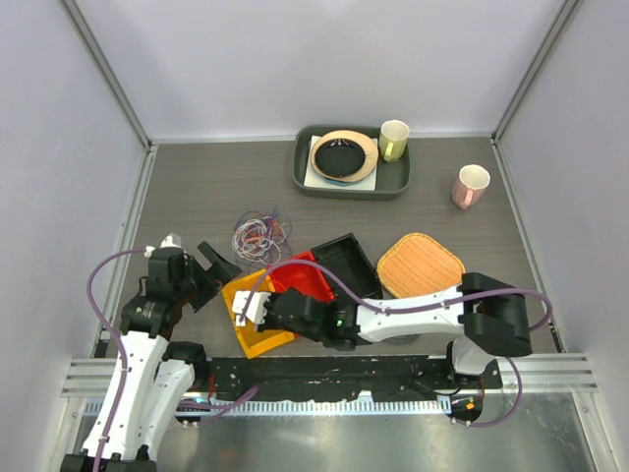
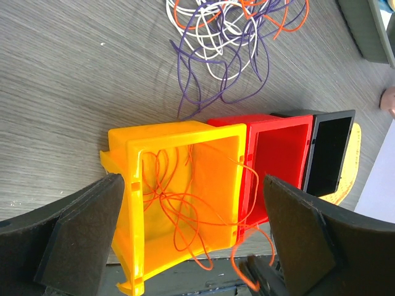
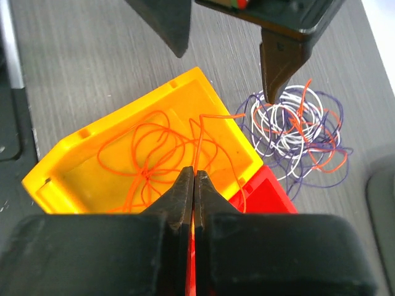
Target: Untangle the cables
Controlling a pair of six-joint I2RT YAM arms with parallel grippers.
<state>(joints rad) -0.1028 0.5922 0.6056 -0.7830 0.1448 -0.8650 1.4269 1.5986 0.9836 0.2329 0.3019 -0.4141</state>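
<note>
Grey wood-grain table [image 1: 197,187], pale panels on three sides

- Cable tangle [image 1: 260,234]: purple, white and orange-red loops knotted together. It lies loose on the bare table just beyond the bins.
- Orange cable [image 3: 148,154]: a single strand, loosely coiled inside the yellow bin [image 3: 123,111], with one end rising over the rim. It appears to be apart from the tangle.
- Red bin [image 1: 305,280], black bin [image 1: 344,258]: side by side in a row with the yellow one, walls touching.
- Right gripper [image 3: 194,176]: jaws pressed together above the edge where the yellow and red bins meet. The orange strand runs into their tips and looks pinched there.
- Left gripper [image 2: 191,185]: jaws wide apart, holding nothing, facing the yellow bin.
- Further off: woven mat [image 1: 421,265], dark tray [image 1: 305,172], yellow cup [image 1: 394,140], pink cup [image 1: 470,185].
- Step in hand, as I read it: one colour is freed and being laid in its bin.
- Next move: let the strand drop wholly inside. Then take one colour from the tangle and draw it slowly while the other gripper pins the rest, since these thin loops will likely snag
</note>
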